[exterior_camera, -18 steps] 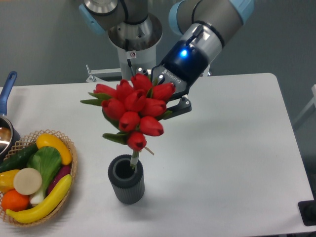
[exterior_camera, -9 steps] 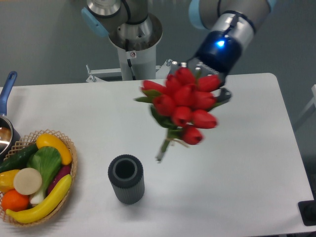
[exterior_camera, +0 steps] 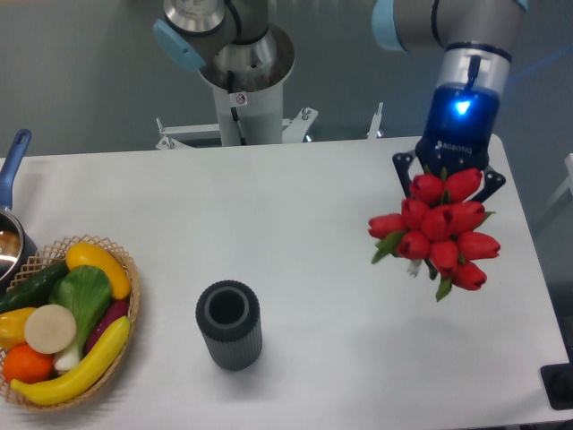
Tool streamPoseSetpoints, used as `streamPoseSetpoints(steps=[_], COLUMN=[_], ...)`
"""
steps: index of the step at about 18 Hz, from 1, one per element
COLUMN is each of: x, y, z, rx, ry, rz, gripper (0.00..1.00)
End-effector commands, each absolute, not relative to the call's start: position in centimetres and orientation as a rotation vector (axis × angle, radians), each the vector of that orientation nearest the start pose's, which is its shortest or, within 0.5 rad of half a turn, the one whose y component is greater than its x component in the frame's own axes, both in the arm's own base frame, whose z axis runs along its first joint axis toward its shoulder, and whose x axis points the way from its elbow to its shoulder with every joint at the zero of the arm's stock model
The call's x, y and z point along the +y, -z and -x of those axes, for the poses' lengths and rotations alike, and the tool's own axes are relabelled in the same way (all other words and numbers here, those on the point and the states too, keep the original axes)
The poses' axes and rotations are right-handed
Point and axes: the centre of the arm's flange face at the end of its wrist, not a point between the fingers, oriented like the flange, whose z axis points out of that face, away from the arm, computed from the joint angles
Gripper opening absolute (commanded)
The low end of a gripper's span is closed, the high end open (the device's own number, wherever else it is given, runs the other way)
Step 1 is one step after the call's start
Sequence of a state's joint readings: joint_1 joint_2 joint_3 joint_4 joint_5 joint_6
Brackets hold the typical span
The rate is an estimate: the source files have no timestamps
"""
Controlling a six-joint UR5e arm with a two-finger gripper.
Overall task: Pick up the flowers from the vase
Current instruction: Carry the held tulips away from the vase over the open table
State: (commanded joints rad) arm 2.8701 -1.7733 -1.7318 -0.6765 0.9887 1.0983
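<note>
The flowers [exterior_camera: 436, 229], a bunch of red tulip buds with green leaves, hang in the air over the right side of the white table [exterior_camera: 322, 188]. My gripper [exterior_camera: 445, 179] is right above them, shut on the bunch; its fingertips are hidden behind the buds. The stems are mostly hidden under the buds. The vase [exterior_camera: 229, 324], dark grey and ribbed, stands upright and empty near the front of the table, far to the left of the gripper.
A wicker basket [exterior_camera: 125, 336] of toy fruit and vegetables sits at the front left. A blue-handled pot [exterior_camera: 12, 179] is at the left edge. The robot base [exterior_camera: 240, 72] stands behind the table's far edge.
The gripper has carried the flowers up out of the vase and across to the right side of the table. The vase stays in place, now empty.
</note>
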Motion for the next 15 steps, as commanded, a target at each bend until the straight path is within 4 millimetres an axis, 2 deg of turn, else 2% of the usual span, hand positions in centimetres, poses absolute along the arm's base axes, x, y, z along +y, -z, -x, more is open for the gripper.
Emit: streamPoseSetpoints(steps=[4,6,9,12,15], x=[33.3,35.5,37.6,38.2,38.8], y=[-39.2,-38.3,-37.7,-37.6,-36.2], z=[52.1,51.2,50.8,50.7,50.6], rx=[-0.109,-0.080,-0.052,-0.051,-0.043], ry=[-0.422,-0.459,-0.497,-0.458,-0.450], rz=[2.578,2.675,2.778,2.862,2.929], gripper=[0.07,0.07,0.07,0.07,0.07])
